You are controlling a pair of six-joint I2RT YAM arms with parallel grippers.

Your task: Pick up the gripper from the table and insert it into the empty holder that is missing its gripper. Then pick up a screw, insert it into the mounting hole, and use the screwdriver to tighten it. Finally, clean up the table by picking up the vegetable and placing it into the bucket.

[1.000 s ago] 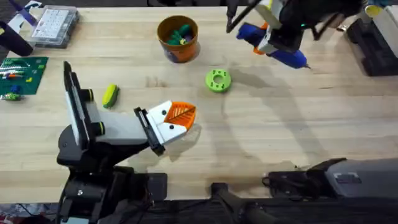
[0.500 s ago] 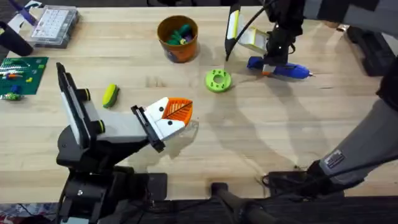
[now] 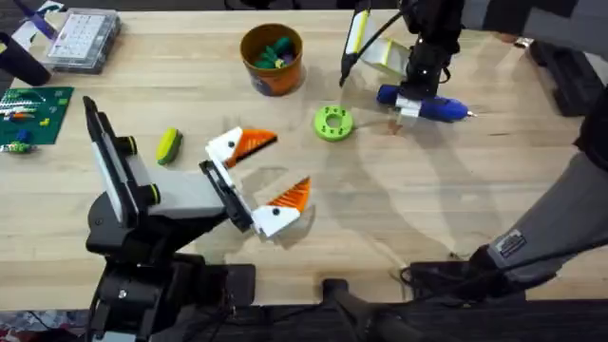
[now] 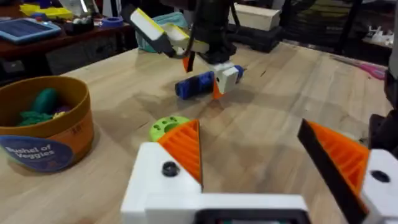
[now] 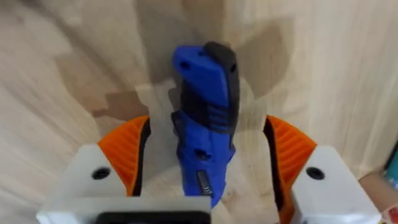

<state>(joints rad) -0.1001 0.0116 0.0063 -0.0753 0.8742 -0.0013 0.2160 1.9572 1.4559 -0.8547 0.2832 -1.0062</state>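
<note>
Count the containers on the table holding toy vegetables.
1: the bucket at the table's far side, beyond the green disc, holds toy veggies. A lone vegetable lies loose near the left arm.

screwdriver [image 5: 204,134] butt inside the frame, bucket [image 4: 45,134] cropped, its contents indistinct

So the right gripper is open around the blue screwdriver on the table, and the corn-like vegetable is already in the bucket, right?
Not quite. The vegetable lies on the table beside the holder, not in the bucket, as overhead shows. The right gripper is indeed open around the screwdriver.
</note>
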